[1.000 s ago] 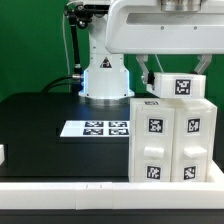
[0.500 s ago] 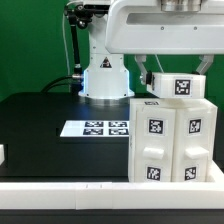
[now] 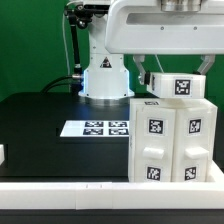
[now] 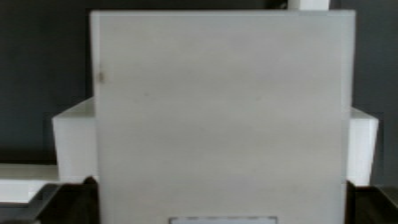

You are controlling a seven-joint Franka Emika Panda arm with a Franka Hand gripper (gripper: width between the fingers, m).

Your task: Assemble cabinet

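Note:
The cabinet [image 3: 170, 140] is a big white box with black-and-white tags on its door panels, standing at the exterior view's right. Its top slab [image 3: 180, 87] lies on it, slightly tilted, with one tag facing out. My gripper [image 3: 172, 68] hangs right above the slab, a finger down at each of its sides. In the wrist view the slab [image 4: 217, 110] fills the middle, and the cabinet body [image 4: 71, 140] shows beside it. There the gripper [image 4: 217, 205] stands open, its dark fingers [image 4: 64, 200] just outside the slab's edges.
The marker board [image 3: 100, 128] lies flat on the black table, left of the cabinet. The arm's white base [image 3: 105, 75] stands behind it. A small white piece [image 3: 3, 155] shows at the left edge. A white rim [image 3: 60, 190] runs along the table's front.

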